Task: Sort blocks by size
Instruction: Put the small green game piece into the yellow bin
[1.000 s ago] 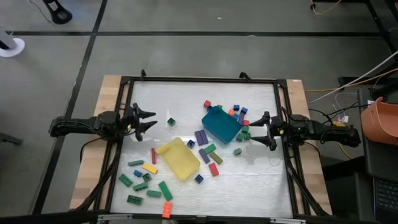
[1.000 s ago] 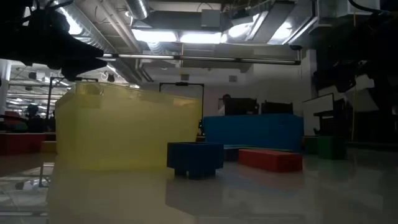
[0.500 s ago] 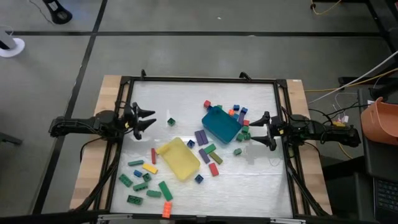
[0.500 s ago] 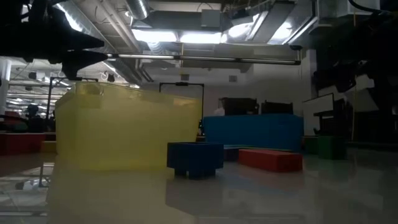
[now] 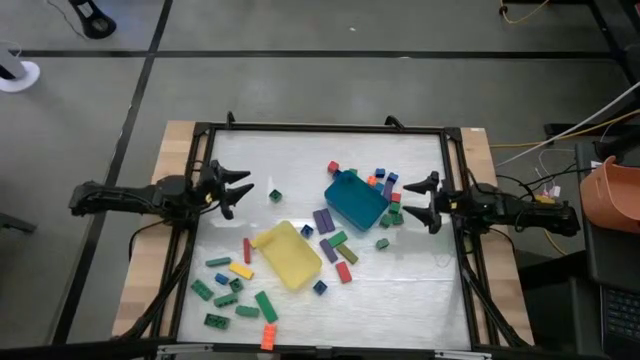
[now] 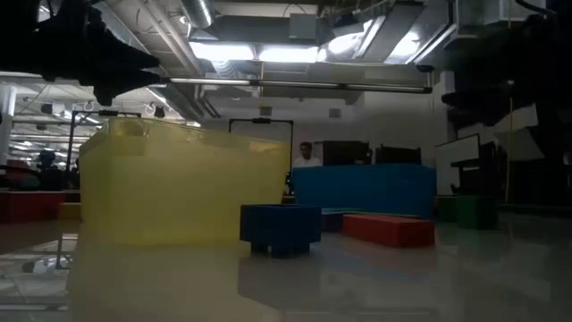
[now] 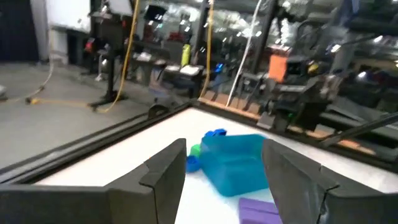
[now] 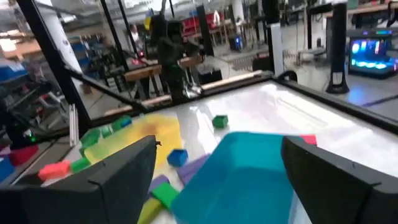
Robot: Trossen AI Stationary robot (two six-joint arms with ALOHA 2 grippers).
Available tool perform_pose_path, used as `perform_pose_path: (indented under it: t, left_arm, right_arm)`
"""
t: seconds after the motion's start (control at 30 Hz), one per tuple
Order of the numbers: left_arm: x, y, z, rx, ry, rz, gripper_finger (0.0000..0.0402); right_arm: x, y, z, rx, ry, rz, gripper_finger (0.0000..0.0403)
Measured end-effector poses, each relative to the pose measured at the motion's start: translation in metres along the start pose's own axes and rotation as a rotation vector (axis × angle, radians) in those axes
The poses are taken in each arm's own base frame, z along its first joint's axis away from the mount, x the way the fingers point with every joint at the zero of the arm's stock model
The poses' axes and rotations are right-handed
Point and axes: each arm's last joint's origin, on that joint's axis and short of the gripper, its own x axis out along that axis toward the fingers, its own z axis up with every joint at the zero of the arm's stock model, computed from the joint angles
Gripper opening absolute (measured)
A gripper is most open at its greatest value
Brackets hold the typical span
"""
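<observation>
Many small blocks lie scattered on the white table: green, yellow and red ones at the near left [image 5: 232,288], purple, green and red ones [image 5: 335,243] in the middle, small cubes [image 5: 380,178] beyond the teal tray. A lone green cube [image 5: 274,195] lies near my left gripper. My left gripper [image 5: 243,190] hovers open and empty at the table's left side. My right gripper [image 5: 412,199] hovers open and empty at the right side, beside the teal tray [image 5: 355,199]. The yellow tray [image 5: 286,254] lies in the middle.
A black frame [image 5: 320,128] borders the table. The teal tray shows in both wrist views [image 7: 235,163] [image 8: 249,168]. In the low view a blue block [image 6: 280,227] stands before the yellow tray [image 6: 183,183]. A person [image 6: 307,155] shows in the room behind.
Both grippers have risen a little and shifted slightly toward the table's far edge, staying open and empty. The blocks and trays have not moved.
</observation>
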Motion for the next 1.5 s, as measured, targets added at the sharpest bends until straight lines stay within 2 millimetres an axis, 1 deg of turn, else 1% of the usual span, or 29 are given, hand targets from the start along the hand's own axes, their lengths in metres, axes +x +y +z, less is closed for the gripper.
perform_pose_path:
  t: [0.17, 0.3, 0.4, 0.57, 0.8, 1.03, 1.13, 1.5]
  left_arm:
    - [0.014, -0.007, 0.01, 0.024, 0.085, 0.055, 0.0196]
    - [0.032, -0.013, 0.017, 0.012, 0.16, 0.101, 0.0196]
    - [0.047, -0.014, 0.018, 0.019, 0.259, 0.166, 0.0196]
    - [0.071, -0.01, 0.009, 0.0, 0.447, 0.29, 0.0196]
    - [0.099, -0.007, -0.013, -0.023, 0.627, 0.33, 0.0196]
    - [0.112, 0.0, -0.04, -0.048, 0.763, 0.365, 0.0196]
    - [0.114, 0.002, -0.047, -0.047, 0.795, 0.383, 0.0196]
    - [0.117, 0.004, -0.062, -0.055, 0.849, 0.418, 0.0196]
  right_arm:
    - [0.0, 0.001, 0.005, 0.004, -0.046, 0.011, 0.0344]
    - [0.0, 0.001, 0.005, 0.004, -0.051, 0.012, 0.0344]
    - [0.0, 0.001, 0.005, 0.004, -0.051, 0.012, 0.0344]
    - [0.0, 0.001, 0.006, 0.004, -0.052, 0.012, 0.0344]
    - [0.0, 0.001, 0.006, 0.004, -0.052, 0.012, 0.0344]
    - [0.0, 0.001, 0.006, 0.004, -0.053, 0.012, 0.0344]
    - [0.0, 0.001, 0.006, 0.003, -0.054, 0.012, 0.0344]
    - [0.0, 0.001, 0.006, 0.003, -0.053, 0.012, 0.0344]
